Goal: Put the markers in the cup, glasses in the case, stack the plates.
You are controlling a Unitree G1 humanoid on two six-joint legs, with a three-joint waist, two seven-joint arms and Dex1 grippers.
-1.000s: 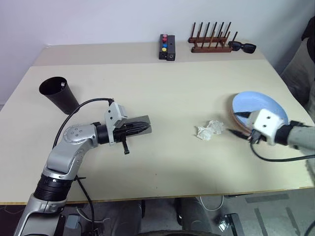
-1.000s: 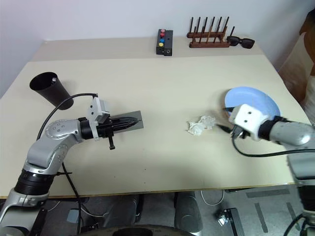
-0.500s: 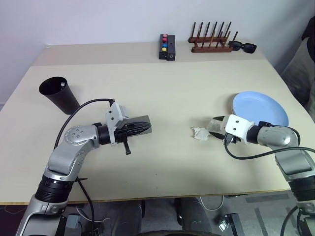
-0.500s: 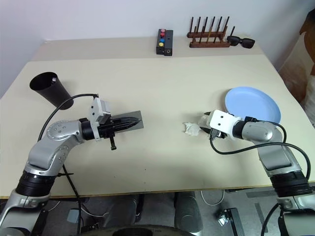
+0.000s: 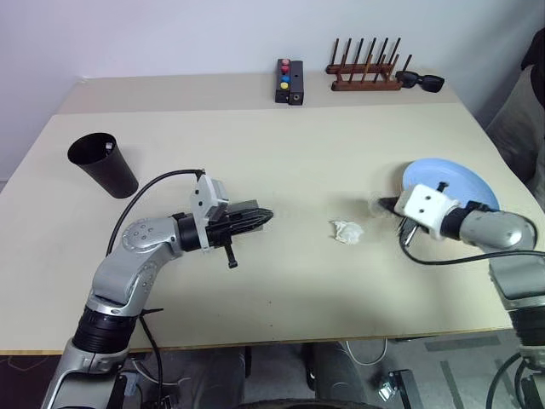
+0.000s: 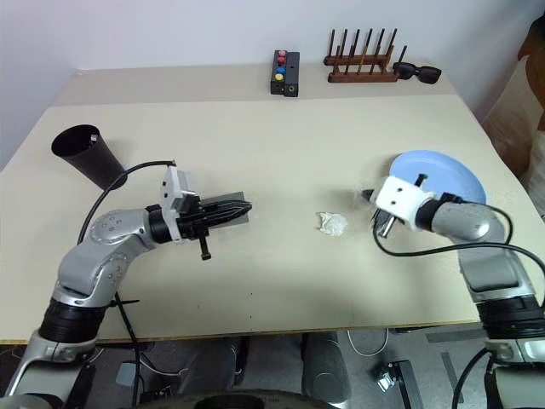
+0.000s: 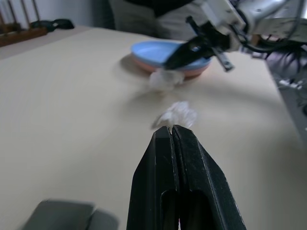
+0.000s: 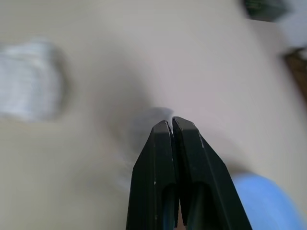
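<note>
The light blue plate (image 5: 451,181) sits on the salmon plate (image 7: 144,63) at the table's (image 5: 281,145) right side. One black cup (image 5: 103,164) stands far left; one grey case (image 6: 223,207) lies under the shut left gripper (image 5: 266,217). The right gripper (image 6: 368,195), pinched shut, holds clear plastic beside one crumpled wad (image 5: 347,231). Sunglasses (image 5: 421,81), peg rack (image 5: 366,72) at the back edge.

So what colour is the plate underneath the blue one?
Salmon pink; the lower plate shows best in the left wrist view, under the blue plate.
</note>
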